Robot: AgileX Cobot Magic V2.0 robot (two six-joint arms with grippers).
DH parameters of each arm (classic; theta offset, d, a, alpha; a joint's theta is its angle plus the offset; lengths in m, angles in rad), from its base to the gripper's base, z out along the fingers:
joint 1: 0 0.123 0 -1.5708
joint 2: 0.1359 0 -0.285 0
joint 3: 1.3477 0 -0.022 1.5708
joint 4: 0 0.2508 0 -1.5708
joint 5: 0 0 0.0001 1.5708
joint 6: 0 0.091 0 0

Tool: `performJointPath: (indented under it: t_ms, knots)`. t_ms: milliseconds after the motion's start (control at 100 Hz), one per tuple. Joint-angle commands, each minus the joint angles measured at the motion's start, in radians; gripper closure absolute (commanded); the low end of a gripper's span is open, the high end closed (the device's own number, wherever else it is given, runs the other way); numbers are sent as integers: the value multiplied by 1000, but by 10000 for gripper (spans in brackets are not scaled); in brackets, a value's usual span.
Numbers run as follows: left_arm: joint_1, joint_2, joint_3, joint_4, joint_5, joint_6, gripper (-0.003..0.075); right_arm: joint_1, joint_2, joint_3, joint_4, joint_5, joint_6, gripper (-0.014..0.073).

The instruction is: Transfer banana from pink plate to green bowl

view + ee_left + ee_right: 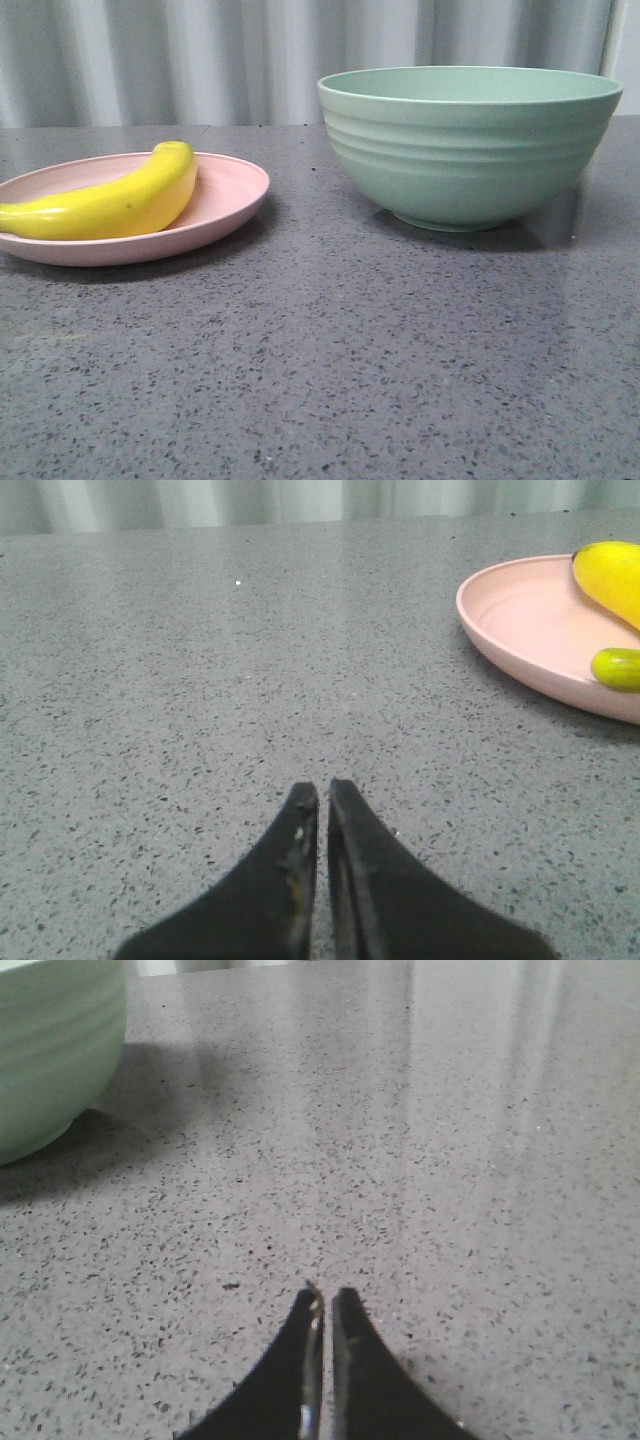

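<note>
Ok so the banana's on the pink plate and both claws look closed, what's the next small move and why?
Probably open the left claw and ease it toward the banana. Both claws are shut and empty, low over the speckled table; the right claw is nearer the green bowl, while the left wrist view shows the pink plate and fruit close ahead. The banana lies untouched on the plate.

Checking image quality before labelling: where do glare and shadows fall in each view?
Front view: soft shadows under the pink plate and green bowl, faint sheen on the table at right. Right wrist view: pale vertical glare streaks on the table, dark bowl shadow beside it. Left wrist view: even light, banana cropped at the edge.
</note>
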Motion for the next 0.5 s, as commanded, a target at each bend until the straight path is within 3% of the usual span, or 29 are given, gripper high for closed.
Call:
performJointPath:
  t_ms: [0, 260, 490]
  knots:
    - [2, -32, 26, 4, -95, -5, 739, -5, -21, 26, -14, -60, -7, 668]
    - [0, -32, 26, -14, -128, -5, 738, -5, -21, 26, -4, -263, -7, 668]
    - [0, -32, 26, -18, -191, -5, 738, -5, -21, 26, 45, -316, -6, 668]
